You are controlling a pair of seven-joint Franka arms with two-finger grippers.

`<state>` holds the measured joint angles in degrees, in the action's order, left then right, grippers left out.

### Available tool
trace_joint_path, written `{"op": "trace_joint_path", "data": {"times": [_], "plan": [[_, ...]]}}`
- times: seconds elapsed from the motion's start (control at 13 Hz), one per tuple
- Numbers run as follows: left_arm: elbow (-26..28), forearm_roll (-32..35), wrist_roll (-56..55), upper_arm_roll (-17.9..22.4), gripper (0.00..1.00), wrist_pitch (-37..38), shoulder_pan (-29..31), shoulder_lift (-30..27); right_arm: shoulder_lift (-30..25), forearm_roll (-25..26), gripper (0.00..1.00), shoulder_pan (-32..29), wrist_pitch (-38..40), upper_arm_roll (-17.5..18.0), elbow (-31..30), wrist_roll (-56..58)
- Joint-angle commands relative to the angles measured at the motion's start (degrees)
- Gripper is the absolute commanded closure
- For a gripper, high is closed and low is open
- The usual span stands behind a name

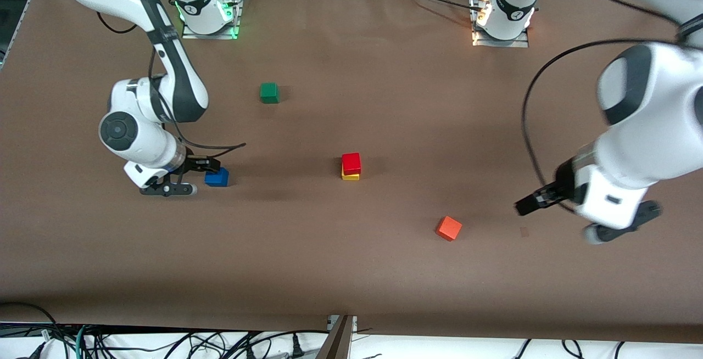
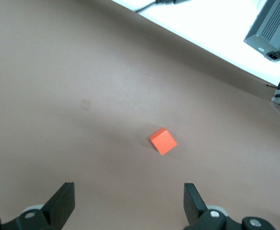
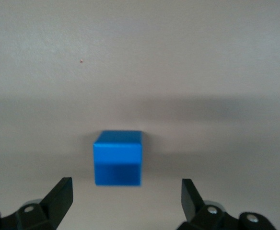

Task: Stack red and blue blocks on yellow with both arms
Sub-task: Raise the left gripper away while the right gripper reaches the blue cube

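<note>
We see the red block [image 1: 351,161] sitting on top of the yellow block [image 1: 350,175] in the middle of the table [image 1: 351,271], so that part looks done. The blue block [image 1: 217,177] sits on the table toward the right arm's end, well apart from the little stack. The right gripper [image 1: 199,166] is still above it, and in the right wrist view the blue block [image 3: 118,164] lies just ahead of the gap between the two fingers [image 3: 58,195], lined up with the middle. The fingers are spread wide, with room on both sides of the block, and they hold nothing. We think the right arm still has to come down so the block sits between the fingers, then squeeze. The cube's flat sides look square to the fingers, so no turn seems needed. The left gripper [image 1: 530,205] is moving high over the left arm's end of the table, spread wide and holding nothing, near the orange-red cube [image 1: 449,228]. A green cube [image 1: 269,93] sits farther from the front camera than the blue block. The right arm is much nearer to the blue block, so this job looks like its job.
</note>
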<state>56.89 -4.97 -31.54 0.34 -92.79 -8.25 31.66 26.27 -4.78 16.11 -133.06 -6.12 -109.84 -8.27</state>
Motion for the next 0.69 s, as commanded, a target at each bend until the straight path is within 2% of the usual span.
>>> {"op": "trace_joint_path", "data": {"times": [0.0, 0.31, 0.38, 0.62], "plan": [[1.3, -0.4, 7.1, -0.8, 0.0, 3.1, 3.3, -3.8, 3.2, -2.3, 0.0, 0.0, -5.8, 0.8, -0.4, -0.8], [1.4, 0.0, 14.5, -0.5, 0.0, 8.9, 6.3, -6.5, 4.7, -2.3, 0.03, 0.0, -7.7, 0.8, -0.8, -0.8], [1.5, 0.5, 16.1, -0.4, 0.0, 9.4, 6.4, -7.0, 4.7, -2.3, 0.11, 0.0, -7.7, 0.9, -1.1, -0.8], [2.4, 3.6, 16.7, -0.9, 0.0, 12.1, 5.9, -8.1, 4.5, -2.3, 0.56, 0.0, -6.8, 0.9, -0.7, -0.7]]}}
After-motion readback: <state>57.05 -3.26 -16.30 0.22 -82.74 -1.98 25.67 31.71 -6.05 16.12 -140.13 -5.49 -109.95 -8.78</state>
